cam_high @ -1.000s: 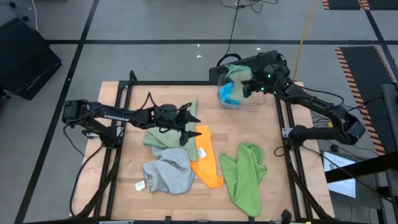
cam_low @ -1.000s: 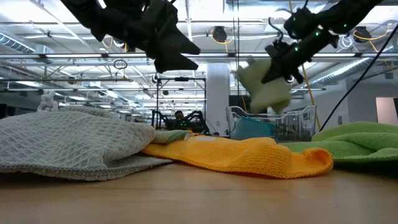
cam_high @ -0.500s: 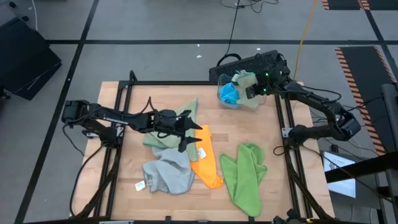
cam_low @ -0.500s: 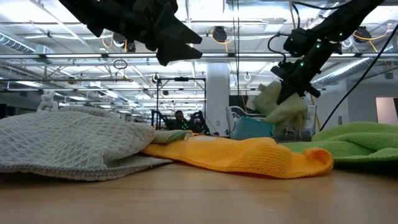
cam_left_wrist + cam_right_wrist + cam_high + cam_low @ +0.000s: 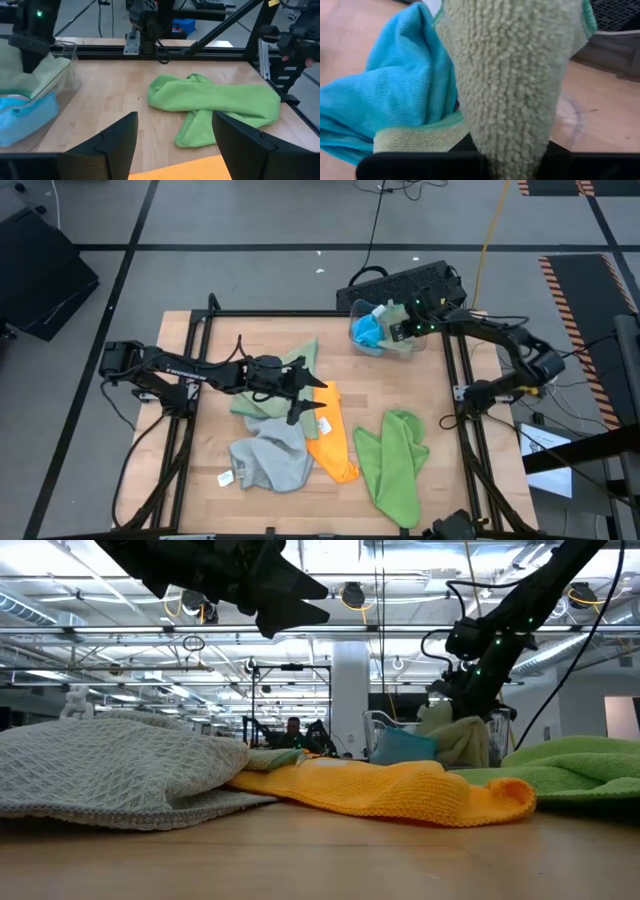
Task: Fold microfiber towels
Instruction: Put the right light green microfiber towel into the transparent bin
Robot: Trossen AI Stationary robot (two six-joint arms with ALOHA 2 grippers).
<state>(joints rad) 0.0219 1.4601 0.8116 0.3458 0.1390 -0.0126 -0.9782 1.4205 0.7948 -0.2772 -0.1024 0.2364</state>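
Right gripper [image 5: 403, 330] clamped on sage towel [image 5: 515, 75] over clear bin [image 5: 372, 345]; left gripper [image 5: 172, 145] spread wide, empty.

Clear bin [image 5: 417, 346] stood at the table's [image 5: 390, 385] far right corner. Black crate [image 5: 392, 283] lay on the floor just behind.

Four towels lie on the surface [image 5: 215, 340]. The first towel [image 5: 268, 460] sits front left; a second towel [image 5: 330, 438] lies just right of it, touching. A third towel [image 5: 392, 462] lies farther right. A fourth towel [image 5: 262, 398] lies behind the first. A clear bin [image 5: 385, 345] at the rear right holds two towels [image 5: 368, 330].
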